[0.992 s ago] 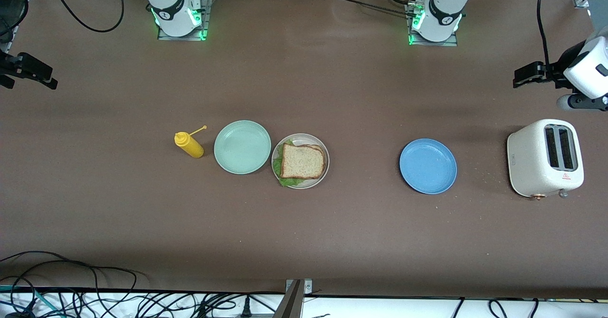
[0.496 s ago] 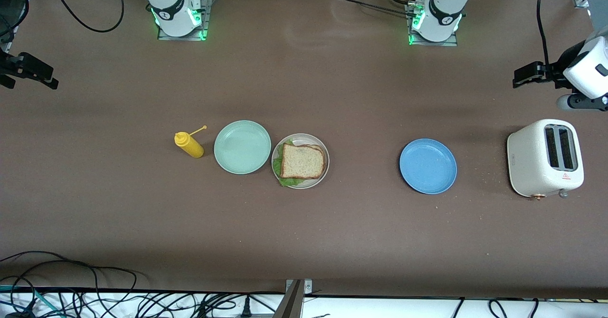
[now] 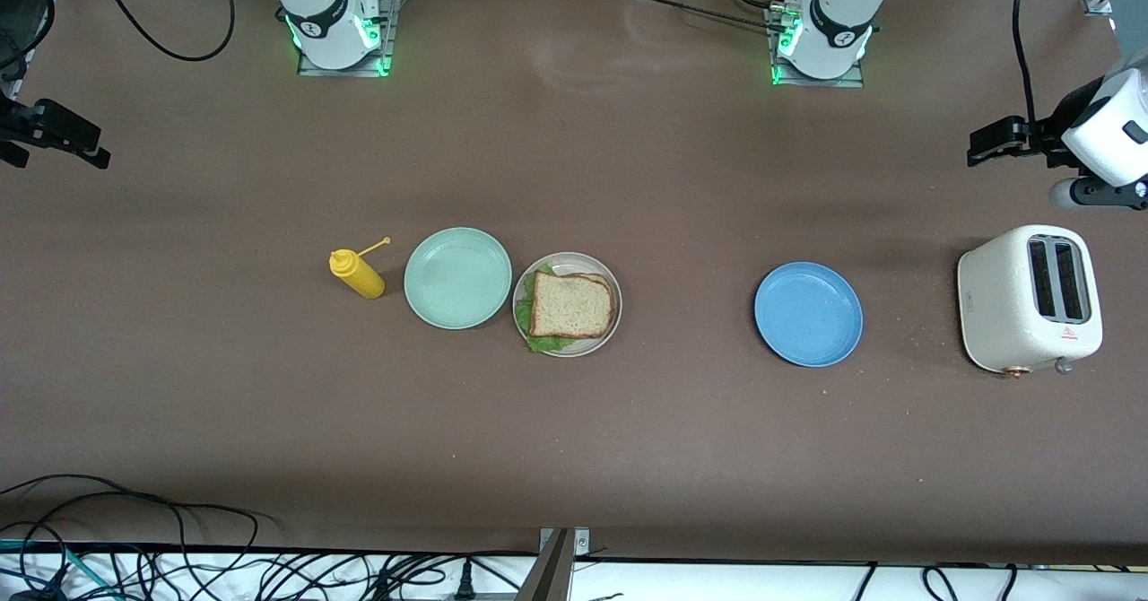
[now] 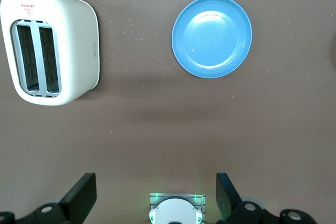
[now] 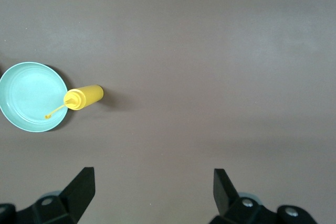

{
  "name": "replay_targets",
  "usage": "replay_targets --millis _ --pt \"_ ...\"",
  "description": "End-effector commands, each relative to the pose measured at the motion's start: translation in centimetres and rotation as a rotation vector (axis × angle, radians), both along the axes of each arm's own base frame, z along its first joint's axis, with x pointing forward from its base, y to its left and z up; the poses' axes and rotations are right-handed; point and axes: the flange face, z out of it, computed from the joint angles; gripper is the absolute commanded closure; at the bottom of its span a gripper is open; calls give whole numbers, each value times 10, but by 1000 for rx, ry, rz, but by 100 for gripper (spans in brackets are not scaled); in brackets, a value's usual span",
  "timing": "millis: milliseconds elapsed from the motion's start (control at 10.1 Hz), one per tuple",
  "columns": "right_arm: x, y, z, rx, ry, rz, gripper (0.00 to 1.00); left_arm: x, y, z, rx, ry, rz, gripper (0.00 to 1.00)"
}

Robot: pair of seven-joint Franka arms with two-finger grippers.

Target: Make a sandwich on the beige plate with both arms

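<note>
Sandwich sitting finished on plate

Brown-crusted wholemeal sandwich is resting on round beige plastic plate; left hand and right hand are hanging wide, empty; a careless sweep risks toppling it.

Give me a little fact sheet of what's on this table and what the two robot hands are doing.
sandwich: assembled, lettuce between bread, on the beige plate
mint-green plate: bare, beside the beige plate, toward the right arm's end
mustard bottle: beside the mint-green plate
blue plate: bare, toward the left arm's end
toaster: slots unfilled
left gripper: open, holding nothing, raised near the toaster
right gripper: open, holding nothing, raised over bare table
</note>
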Motion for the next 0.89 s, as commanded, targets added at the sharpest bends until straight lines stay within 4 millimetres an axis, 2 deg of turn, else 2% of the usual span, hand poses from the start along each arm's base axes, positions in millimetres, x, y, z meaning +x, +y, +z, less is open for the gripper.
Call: replay_targets --millis 0,198,793 --pt "2 0 5 -6 0 10 0 4 0 7 3 -15 -1 0" --pt "1 -1 5 -3 1 8 0 5 3 16 6 -36 5 0" --pt "1 -1 5 -4 3 8 0 5 1 17 5 -39 -1 0"
